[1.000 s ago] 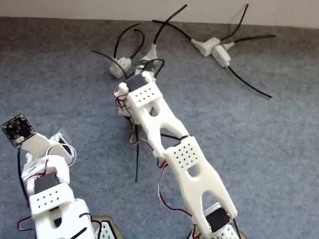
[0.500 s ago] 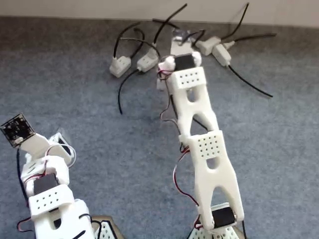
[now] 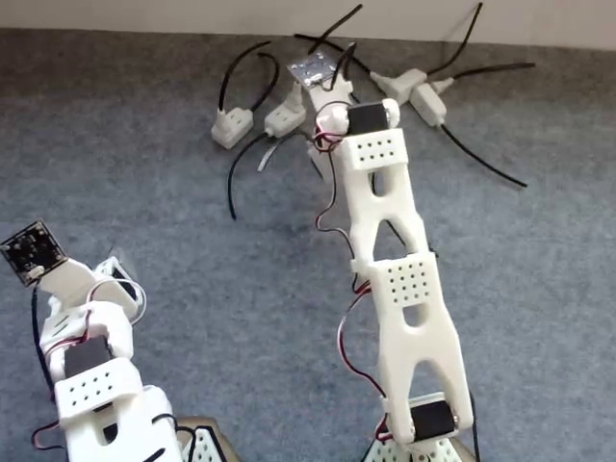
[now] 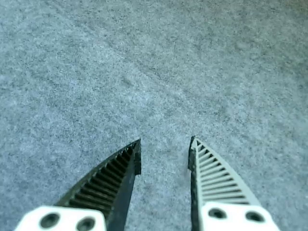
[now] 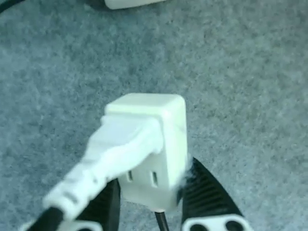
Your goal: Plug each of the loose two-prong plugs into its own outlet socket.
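My right gripper (image 5: 153, 173) is shut on a white outlet block (image 5: 154, 130). A white two-prong plug (image 5: 122, 144) sits in the block's upper socket, and its cable runs off toward the wrist. The two slots of the lower socket (image 5: 142, 177) are bare. In the high view this gripper (image 3: 310, 144) is at the far middle of the carpet, under its own wrist, and a black cable (image 3: 239, 178) trails from it to the left. My left gripper (image 4: 163, 144) is open over bare grey carpet, near the front left (image 3: 117, 279).
Two white blocks (image 3: 231, 125) (image 3: 284, 117) with black cables lie just left of the right wrist. A joined white pair (image 3: 416, 96) lies to its right, its cables fanning out. Another white piece (image 5: 130, 3) lies just beyond the held block. The pale wall runs behind.
The right arm has swung right and farther away, from the carpet's middle to beside the white blocks, dragging the black cable along. The left arm has stayed still.
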